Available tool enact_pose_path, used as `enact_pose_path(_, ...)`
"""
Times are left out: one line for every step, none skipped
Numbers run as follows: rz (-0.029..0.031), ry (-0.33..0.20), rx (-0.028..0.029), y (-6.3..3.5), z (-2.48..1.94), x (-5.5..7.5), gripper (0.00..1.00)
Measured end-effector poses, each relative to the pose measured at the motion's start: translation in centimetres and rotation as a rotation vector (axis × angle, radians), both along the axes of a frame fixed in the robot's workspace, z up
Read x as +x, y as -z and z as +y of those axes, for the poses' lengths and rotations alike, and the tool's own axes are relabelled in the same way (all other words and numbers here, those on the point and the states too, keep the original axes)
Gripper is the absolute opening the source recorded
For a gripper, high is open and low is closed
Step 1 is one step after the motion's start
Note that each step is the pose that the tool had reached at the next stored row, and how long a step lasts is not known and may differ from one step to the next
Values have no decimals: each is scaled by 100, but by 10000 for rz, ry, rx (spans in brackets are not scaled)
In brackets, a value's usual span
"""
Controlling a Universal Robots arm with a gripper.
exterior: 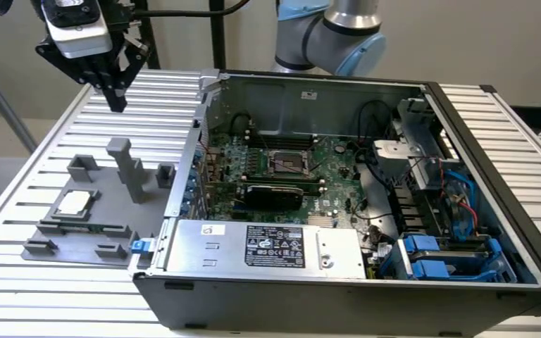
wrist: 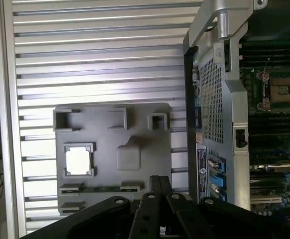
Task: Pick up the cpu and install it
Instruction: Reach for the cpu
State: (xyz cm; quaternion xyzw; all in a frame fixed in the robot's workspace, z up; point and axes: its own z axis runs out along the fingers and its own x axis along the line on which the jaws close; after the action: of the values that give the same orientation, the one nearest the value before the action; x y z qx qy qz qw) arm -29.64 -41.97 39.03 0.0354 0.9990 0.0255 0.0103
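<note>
Exterior view. My end effector (exterior: pixel 115 98) hangs high over the far corner of the counter (exterior: pixel 64 296), at the exterior view's left. Fingers pressed together, nothing between them. The cpu (exterior: pixel 75 203) sits flat in a framed pocket on the grey fixture (exterior: pixel 110 225), silver top up. It lies well below me and toward the near edge of the counter, well apart from my fingertips, with the post (exterior: pixel 125 169) standing between us and slightly toward the case (exterior: pixel 327 105). The case lies open to the exterior view's right of the fixture. The socket (exterior: pixel 289 163) shows dark and unfilled on the board inside.

Wrist view. Looking straight down. End effector (wrist: pixel 159 181) tips closed on nothing, showing over one edge of the fixture (wrist: pixel 145 149). The cpu (wrist: pixel 78 162) is in its pocket, off to the side of my tips that faces away from the case (wrist: pixel 224 124). Near, not under me. The chip is square, so no long axis to speak of; its edges run true with the pocket and with the slats of the counter (wrist: pixel 100 50). Socket (wrist: pixel 283 89) is visible past the case wall, on the opposite side of me from the cpu.

Judgement: pick not yet made; cpu untouched in its pocket.
</note>
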Motion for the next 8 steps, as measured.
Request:
enact_pose_path(0, -1, 0, 4, -1, -49, 11)
enact_pose_path(1, -1, -1, 9, -2, -93, 11)
enact_pose_path(0, -1, -1, 16, -4, -137, 11)
enact_pose_path(0, -1, 0, 24, -5, -182, 11)
enact_pose_path(0, 0, 0, 34, -6, -227, 11)
enact_pose_path(1, 0, -1, 46, -8, -272, 11)
enact_pose_path(0, -1, -1, 61, -9, -321, 11)
enact_pose_path(-1, -1, 0, 76, -10, -366, 11)
